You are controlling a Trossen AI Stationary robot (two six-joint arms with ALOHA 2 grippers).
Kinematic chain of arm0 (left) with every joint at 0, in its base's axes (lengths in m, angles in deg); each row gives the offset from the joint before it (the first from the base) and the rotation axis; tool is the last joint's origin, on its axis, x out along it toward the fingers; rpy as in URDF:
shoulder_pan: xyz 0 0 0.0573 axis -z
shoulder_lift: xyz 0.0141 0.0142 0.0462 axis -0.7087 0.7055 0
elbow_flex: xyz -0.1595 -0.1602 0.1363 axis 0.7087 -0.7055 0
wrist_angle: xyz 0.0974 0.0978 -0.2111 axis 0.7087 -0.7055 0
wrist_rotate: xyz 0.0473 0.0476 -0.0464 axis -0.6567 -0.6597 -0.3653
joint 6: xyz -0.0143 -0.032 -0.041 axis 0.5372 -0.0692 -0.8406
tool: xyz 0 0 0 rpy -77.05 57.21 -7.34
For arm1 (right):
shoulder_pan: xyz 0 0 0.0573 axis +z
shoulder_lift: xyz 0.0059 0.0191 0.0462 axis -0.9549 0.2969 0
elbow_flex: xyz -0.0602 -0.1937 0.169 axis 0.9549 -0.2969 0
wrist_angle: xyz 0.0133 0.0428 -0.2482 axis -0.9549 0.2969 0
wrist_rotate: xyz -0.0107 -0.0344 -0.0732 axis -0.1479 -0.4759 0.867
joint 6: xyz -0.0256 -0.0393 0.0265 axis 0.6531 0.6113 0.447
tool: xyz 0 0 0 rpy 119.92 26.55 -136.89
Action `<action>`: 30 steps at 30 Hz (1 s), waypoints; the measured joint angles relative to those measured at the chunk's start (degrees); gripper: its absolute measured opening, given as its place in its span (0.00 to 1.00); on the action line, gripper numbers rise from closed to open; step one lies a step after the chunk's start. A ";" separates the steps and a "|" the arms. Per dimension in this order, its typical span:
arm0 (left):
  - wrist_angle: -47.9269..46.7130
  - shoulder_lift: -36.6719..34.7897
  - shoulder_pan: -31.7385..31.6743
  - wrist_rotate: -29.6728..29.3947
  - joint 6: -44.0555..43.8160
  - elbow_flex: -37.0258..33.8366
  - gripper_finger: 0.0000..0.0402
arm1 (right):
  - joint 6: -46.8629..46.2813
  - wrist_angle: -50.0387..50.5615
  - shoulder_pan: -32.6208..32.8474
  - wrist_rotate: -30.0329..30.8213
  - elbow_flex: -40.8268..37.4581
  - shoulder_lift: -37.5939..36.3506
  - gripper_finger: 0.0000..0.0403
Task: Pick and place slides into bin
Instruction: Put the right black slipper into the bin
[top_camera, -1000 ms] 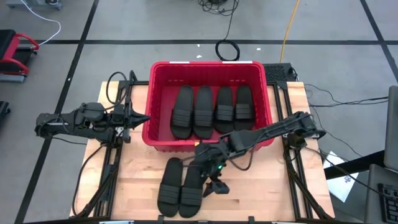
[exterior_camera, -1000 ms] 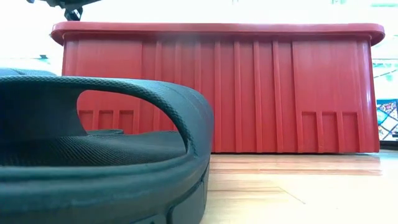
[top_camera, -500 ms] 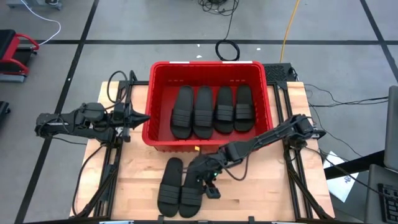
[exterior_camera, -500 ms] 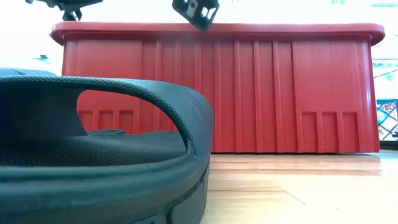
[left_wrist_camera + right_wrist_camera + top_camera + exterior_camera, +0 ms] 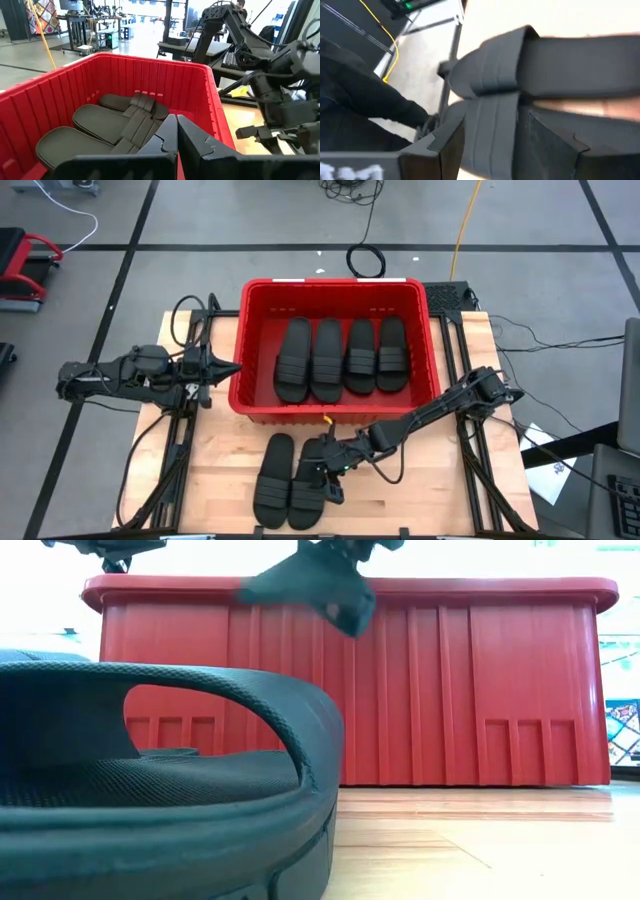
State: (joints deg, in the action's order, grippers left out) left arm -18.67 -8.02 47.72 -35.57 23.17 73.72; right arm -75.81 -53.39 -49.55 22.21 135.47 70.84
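The red bin [image 5: 335,283] stands at the table's far middle with several black slides [image 5: 327,358] lying side by side on its floor. Two more slides [image 5: 273,480] rest sole-down on the wood near the front edge. My right gripper [image 5: 322,472] hangs open and slanting down over the right one [image 5: 305,498]. In the right wrist view that slide's ribbed strap [image 5: 492,125] lies between the open fingers [image 5: 555,147], and no touch shows. My left gripper [image 5: 228,368] waits shut, level, at the bin's left wall.
Bare wood [image 5: 420,480] lies to the right of the two loose slides. One slide [image 5: 150,790] fills the low view's left foreground, with the bin's ribbed front wall [image 5: 450,690] behind it. A coiled cable [image 5: 366,260] lies on the floor beyond the bin.
My right gripper has come down over the right loose slide. It has tipped and rolled on the way and has stayed open. The slides have not moved.
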 joint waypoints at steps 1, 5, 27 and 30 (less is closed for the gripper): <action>0.00 0.00 0.00 0.00 0.04 0.00 0.00 | -0.28 0.11 0.01 -0.06 -0.49 0.00 0.50; 0.02 0.02 0.00 -0.02 1.16 0.00 0.02 | -0.78 0.68 0.26 1.93 -1.39 0.00 0.50; 0.22 -0.26 -0.04 -0.46 2.08 0.07 0.02 | 5.12 8.01 0.30 4.33 -1.84 -6.17 0.42; 0.17 -0.26 -0.04 -0.46 1.88 0.07 0.00 | 2.30 7.70 1.36 9.66 -1.94 -4.31 0.41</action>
State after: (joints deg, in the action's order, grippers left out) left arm -18.49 -8.28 47.68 -36.03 25.05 73.79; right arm -73.51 -45.69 -48.19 31.86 133.53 66.54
